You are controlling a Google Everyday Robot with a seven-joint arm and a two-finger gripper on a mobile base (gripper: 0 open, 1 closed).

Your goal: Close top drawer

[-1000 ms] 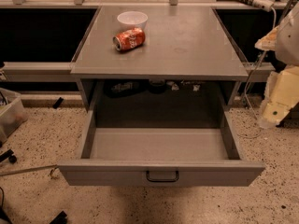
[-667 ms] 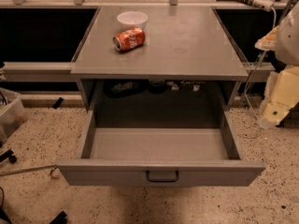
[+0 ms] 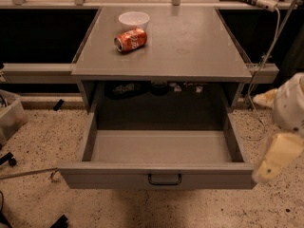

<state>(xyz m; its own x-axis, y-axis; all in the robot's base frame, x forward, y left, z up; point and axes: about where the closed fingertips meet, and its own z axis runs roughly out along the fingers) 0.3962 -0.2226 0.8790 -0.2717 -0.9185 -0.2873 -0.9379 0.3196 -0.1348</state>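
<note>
Camera view: the top drawer (image 3: 104,178) stands pulled far out from under the cabinet top (image 3: 190,51). Its flat grey front runs across the lower middle of the frame, with the black loop handle (image 3: 165,179) at centre, and its inside looks bare but for a few dark and white items at the back. On the cabinet top, in the upper middle of the frame, a red can (image 3: 130,40) lies on its side just in front of a white bowl (image 3: 134,19).

At the right edge the arm (image 3: 290,109) comes in. The cream, blurred piece hanging below it is probably the gripper (image 3: 276,159), just beside the drawer's right front corner and, as far as can be seen, not touching it. Whether it is spread or pressed together cannot be told here.

By my reading, the step in hand is the approach, and no push has begun. The next move calls for swinging the gripper leftward in front of the drawer face, near the handle, then pressing straight toward the cabinet so the drawer slides in evenly.
</note>
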